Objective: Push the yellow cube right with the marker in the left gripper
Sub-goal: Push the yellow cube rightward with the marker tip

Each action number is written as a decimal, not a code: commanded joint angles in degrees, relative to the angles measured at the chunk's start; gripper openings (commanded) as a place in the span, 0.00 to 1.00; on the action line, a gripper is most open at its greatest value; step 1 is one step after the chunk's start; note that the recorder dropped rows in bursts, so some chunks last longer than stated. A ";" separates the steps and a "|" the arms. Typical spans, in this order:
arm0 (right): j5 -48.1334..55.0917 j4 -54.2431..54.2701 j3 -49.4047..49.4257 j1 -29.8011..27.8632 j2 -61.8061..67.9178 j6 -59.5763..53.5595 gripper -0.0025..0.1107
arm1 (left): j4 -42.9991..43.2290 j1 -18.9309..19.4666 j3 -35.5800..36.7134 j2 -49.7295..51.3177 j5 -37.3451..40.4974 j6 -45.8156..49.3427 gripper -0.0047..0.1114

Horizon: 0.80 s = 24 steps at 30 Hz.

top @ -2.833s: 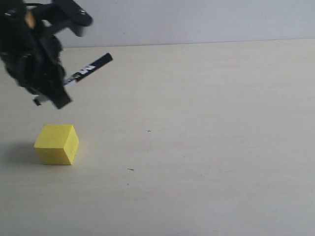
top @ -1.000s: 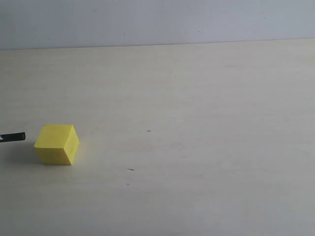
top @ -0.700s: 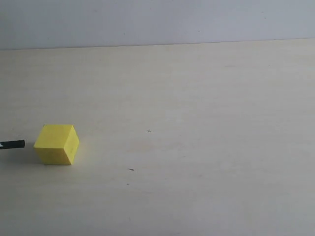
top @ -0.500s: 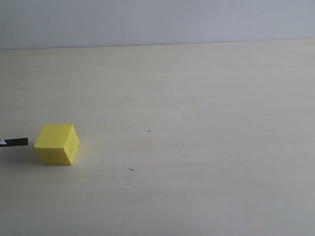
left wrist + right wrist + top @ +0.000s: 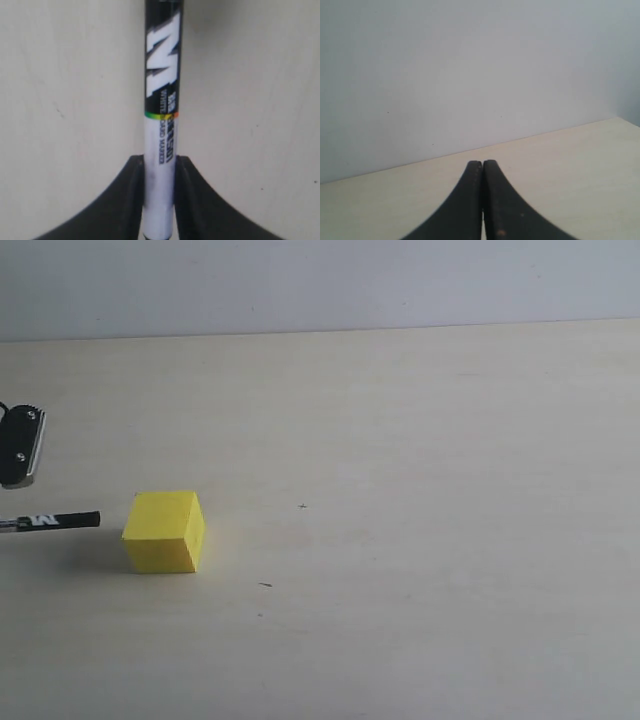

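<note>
The yellow cube [image 5: 163, 531] rests on the pale table at the left. The marker [image 5: 55, 521] lies level just left of it, black cap toward the cube, with a small gap between cap and cube face. In the left wrist view my left gripper [image 5: 159, 162] is shut on the marker's [image 5: 162, 90] white barrel, and the black label with the white letter runs away from the fingers. The cube is outside that view. My right gripper [image 5: 482, 164] is shut on nothing, its two fingers pressed together; it does not appear in the exterior view.
A black and silver part of the left arm [image 5: 20, 445] pokes in at the left edge above the marker. The pale wooden table [image 5: 420, 540] stretches right of the cube and meets a grey wall [image 5: 350, 280] at the back.
The marker has advanced to the right and the yellow cube has slid right by about half its own width. A part of the left arm has come into view at the left edge.
</note>
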 commanded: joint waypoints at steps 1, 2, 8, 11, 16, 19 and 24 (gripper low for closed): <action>-0.33 -0.06 0.26 -0.21 -0.38 -0.14 0.02 | -0.19 1.11 -0.17 -0.11 1.01 -0.79 0.04; -0.33 -0.06 0.26 -0.21 -0.38 -0.14 0.02 | -0.65 0.53 -0.17 -0.11 0.59 -0.68 0.04; -0.33 -0.06 0.26 -0.21 -0.38 -0.14 0.02 | -3.83 -9.77 -1.33 -0.11 -1.07 0.26 0.04; -0.33 -0.06 0.26 -0.21 -0.38 -0.14 0.02 | -3.52 -9.11 -1.75 -0.11 0.11 -1.51 0.04; -0.33 -0.06 0.26 -0.21 -0.38 -0.14 0.02 | -3.63 -4.50 -1.62 -0.11 3.89 -2.67 0.04; -0.33 -0.06 0.26 -0.21 -0.38 -0.14 0.02 | -3.98 -5.02 -1.14 -0.11 3.36 -2.55 0.04; -0.33 -0.06 0.26 -0.21 -0.38 -0.14 0.02 | -4.49 -8.44 -0.91 0.76 2.60 -2.42 0.04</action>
